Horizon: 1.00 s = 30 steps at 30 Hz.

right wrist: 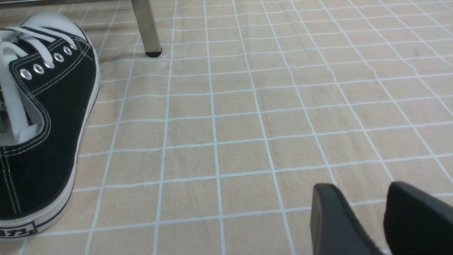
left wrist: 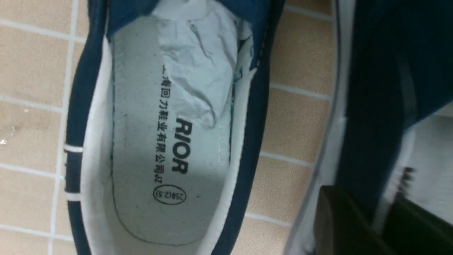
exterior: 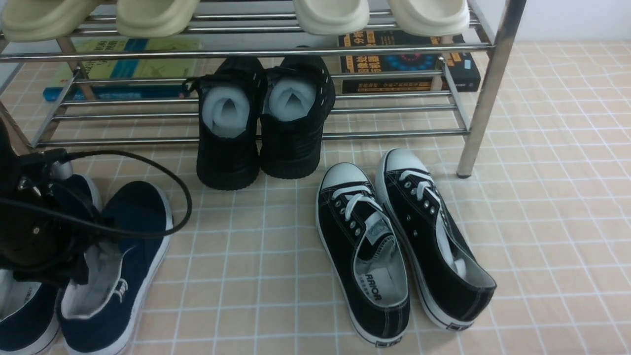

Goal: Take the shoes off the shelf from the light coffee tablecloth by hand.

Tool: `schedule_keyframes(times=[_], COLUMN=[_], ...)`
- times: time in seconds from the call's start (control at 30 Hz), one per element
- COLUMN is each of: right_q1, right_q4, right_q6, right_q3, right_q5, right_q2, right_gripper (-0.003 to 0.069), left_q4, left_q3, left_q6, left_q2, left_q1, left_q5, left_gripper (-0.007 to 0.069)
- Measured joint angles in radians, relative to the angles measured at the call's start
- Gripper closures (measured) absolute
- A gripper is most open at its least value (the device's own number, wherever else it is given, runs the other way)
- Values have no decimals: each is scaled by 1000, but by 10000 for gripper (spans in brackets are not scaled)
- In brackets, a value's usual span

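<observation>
Gridded light coffee tablecloth [exterior: 542, 197] covered the worktop, with the chrome shelf [exterior: 483, 98] at twelve o'clock. The navy slip-ons [exterior: 123, 276] lay at seven. The left gripper [left wrist: 380, 223] straddled one's side wall, grip unclear. The right gripper [right wrist: 370, 219] hung spread.

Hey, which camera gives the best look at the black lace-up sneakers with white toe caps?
The front view: both lace-up sneakers lie whole and unblocked on the tablecloth. The right wrist view catches only one sneaker's right side; the left wrist view shows none.
</observation>
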<state>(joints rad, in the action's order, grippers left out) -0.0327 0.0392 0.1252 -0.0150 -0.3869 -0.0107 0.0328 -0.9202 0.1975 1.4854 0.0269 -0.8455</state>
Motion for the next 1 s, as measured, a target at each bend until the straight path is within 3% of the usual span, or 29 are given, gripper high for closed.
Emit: schedule_keyframes(times=[0.17, 0.33, 0.47, 0.57, 0.73, 0.8, 1.0], right_q1=[0, 0, 0, 0, 0, 0, 0], right_q4=[0, 0, 0, 0, 0, 0, 0], right_q6=[0, 0, 0, 0, 0, 0, 0], right_q3=[0, 0, 0, 0, 0, 0, 0], right_q5=[0, 0, 0, 0, 0, 0, 0], right_q2=[0, 0, 0, 0, 0, 0, 0], right_gripper=[420, 420, 420, 420, 420, 420, 420], left_q4=[0, 11, 12, 9, -46, -94, -249], left_q3=[0, 0, 0, 13, 110, 174, 427], left_q6=[0, 0, -2, -47, -163, -188, -204], left_q2=[-136, -292, -452, -593, -804, -902, -1215], left_q1=[0, 0, 0, 0, 0, 0, 0], left_q5=[4, -11, -68, -146, -195, -159, 156], left_gripper=[372, 377, 461, 580, 623, 623, 623])
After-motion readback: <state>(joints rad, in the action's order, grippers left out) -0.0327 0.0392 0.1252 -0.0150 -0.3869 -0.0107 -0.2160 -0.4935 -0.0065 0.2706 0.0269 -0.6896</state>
